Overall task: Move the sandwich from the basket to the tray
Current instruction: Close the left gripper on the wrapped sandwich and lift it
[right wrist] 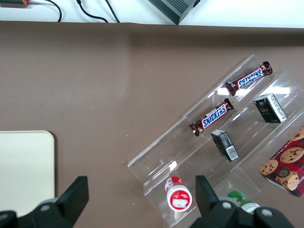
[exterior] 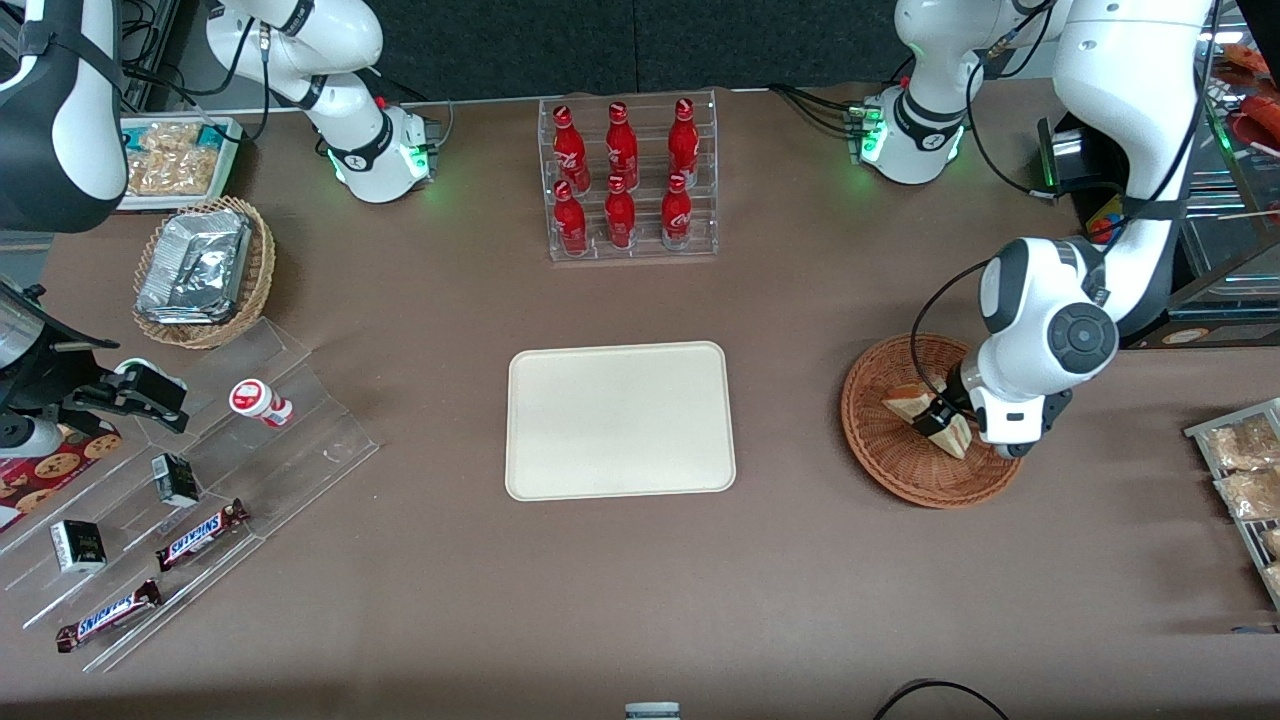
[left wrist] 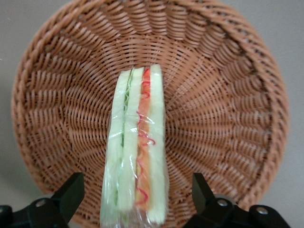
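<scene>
The sandwich (exterior: 905, 402) stands on edge in the reddish-brown wicker basket (exterior: 880, 470), wrapped in clear film, with its red and green filling facing the wrist camera (left wrist: 137, 142). My left gripper (exterior: 940, 415) is above the basket (left wrist: 228, 95) and is open. Its two black fingers (left wrist: 71, 190) straddle the sandwich, with a gap of wicker showing on each side, so neither pad touches the bread. The cream tray (exterior: 620, 420) lies bare at the table's middle, toward the parked arm from the basket.
A clear rack of red bottles (exterior: 630, 180) stands farther from the front camera than the tray. A tan basket of foil packets (exterior: 200, 270) and a stepped acrylic rack with Snickers bars (exterior: 200, 470) sit toward the parked arm's end. Snack packs (exterior: 1240, 470) lie at the working arm's edge.
</scene>
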